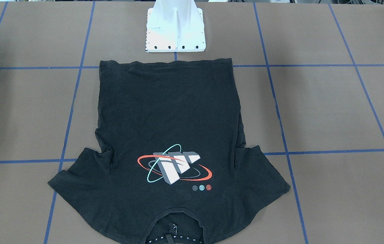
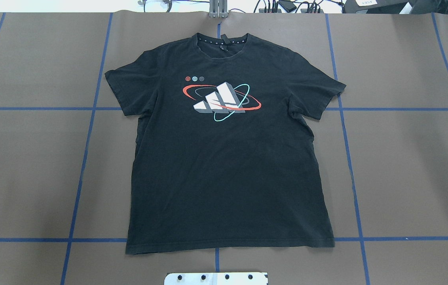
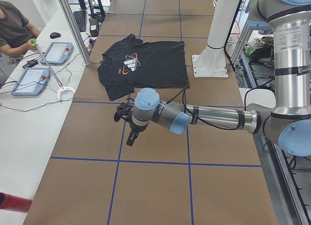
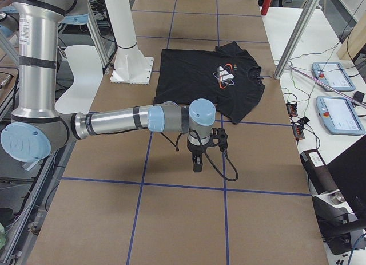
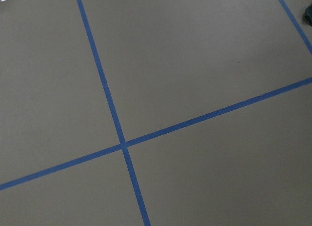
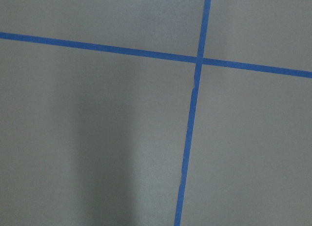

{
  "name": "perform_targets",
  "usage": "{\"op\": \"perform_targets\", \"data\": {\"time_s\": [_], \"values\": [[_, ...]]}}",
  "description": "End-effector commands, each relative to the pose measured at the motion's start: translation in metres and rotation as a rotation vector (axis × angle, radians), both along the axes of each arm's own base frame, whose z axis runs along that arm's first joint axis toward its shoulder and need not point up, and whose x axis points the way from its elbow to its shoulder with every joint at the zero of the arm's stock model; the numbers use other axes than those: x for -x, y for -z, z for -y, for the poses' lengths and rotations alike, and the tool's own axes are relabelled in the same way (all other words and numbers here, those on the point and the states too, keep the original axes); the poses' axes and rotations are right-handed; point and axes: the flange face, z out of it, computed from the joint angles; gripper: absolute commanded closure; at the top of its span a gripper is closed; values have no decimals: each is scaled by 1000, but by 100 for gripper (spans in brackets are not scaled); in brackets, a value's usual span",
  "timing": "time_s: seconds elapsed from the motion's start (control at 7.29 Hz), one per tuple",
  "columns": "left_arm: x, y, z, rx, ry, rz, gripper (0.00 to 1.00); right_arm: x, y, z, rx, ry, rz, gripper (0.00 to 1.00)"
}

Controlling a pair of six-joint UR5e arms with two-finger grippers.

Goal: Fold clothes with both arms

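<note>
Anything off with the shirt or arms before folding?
Nothing stands out. The T-shirt lies flat, logo up, collar away from the mounting base, slight puckers at the armpits. The left end effector and right end effector hang over the table, clear of the cloth.

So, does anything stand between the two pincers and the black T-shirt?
Nothing visible does. Only bare table with blue tape lines lies between the left pincer and the T-shirt; likewise for the right pincer.
</note>
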Motion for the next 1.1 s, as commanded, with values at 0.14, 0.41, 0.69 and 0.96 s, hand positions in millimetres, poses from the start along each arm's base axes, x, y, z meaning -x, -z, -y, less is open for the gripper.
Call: {"op": "perform_targets", "data": {"time_s": [0.14, 0.41, 0.69, 0.96], "values": [[-1, 10, -3, -15, -7, -2, 0, -1, -15, -6, 27, -1, 1, 0], [0, 10, -8, -10, -2, -3, 0, 0, -11, -3, 17, 2, 5, 0], [0, 8, -10, -6, -1, -3, 0, 0, -17, -5, 29, 3, 2, 0], [-1, 3, -7, -10, -5, -5, 0, 2, -16, -3, 24, 8, 12, 0]]}}
